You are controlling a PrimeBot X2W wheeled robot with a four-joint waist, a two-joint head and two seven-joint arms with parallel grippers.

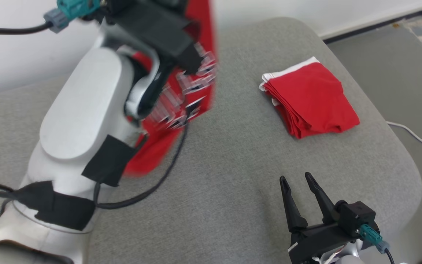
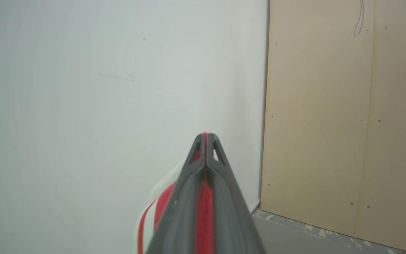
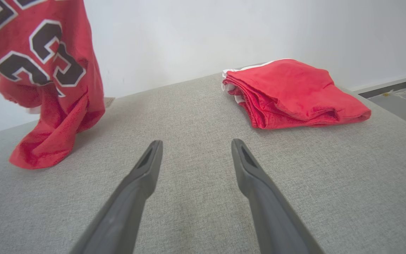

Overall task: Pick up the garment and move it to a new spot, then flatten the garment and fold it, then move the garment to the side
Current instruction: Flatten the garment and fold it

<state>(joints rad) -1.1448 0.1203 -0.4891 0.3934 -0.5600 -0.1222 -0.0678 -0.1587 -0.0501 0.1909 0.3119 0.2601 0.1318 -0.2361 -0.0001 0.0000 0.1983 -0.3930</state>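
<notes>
The left gripper (image 2: 205, 135) has its fingers pressed together on the red jersey (image 3: 44, 106), which hangs below them, its lower end seemingly touching the grey cushion (image 1: 233, 165). The right gripper (image 1: 296, 179) holds its fingers spread and empty, with a folded red garment (image 1: 311, 99) lying beyond their tips.

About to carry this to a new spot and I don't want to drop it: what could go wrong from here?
1. The left end effector pinches just a narrow strip of the jersey, so the cloth could slip out mid-carry.
2. The jersey's lower end lies bunched on the cushion; it may drag and twist instead of landing flat.
3. The black cable hangs right beside the jersey and could snag it.
</notes>
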